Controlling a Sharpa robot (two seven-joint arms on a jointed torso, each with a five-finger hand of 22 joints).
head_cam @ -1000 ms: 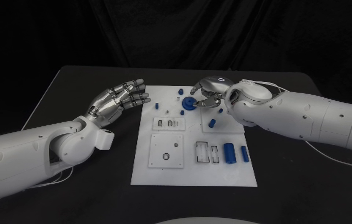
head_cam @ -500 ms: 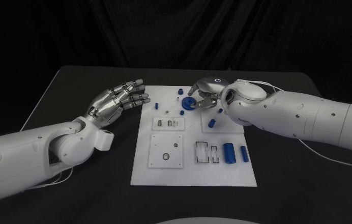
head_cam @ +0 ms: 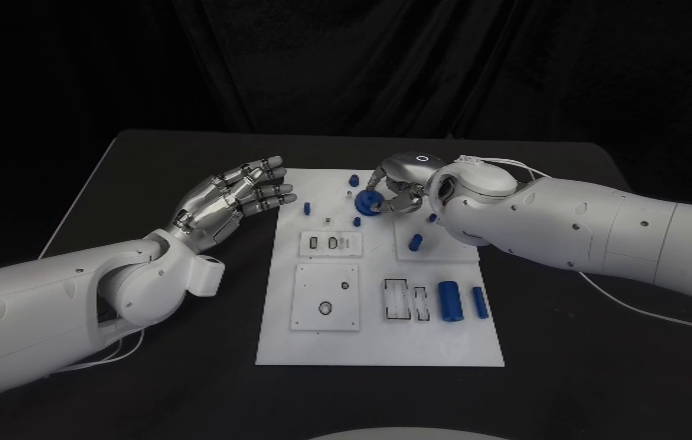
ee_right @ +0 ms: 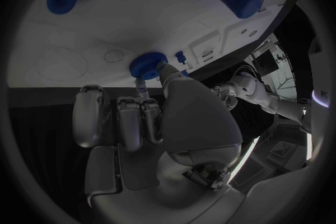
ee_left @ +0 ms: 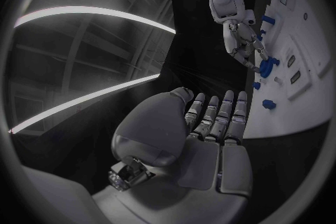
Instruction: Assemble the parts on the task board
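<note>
The table [head_cam: 144,160] is black, and so is the curtain [head_cam: 346,40] hanging behind it, while the board [head_cam: 378,340] lying in the middle is plain white with thin dark outlines marking its recesses. Most parts on it are blue: the round disc [head_cam: 371,203] under the right hand [head_cam: 404,182], the small pegs [head_cam: 309,205] and the two cylinders [head_cam: 451,299] near the board's edge. Both arms [head_cam: 87,295] are white and both hands are silver with darker grey in the creases, the left hand [head_cam: 235,198] the same as the right.
</note>
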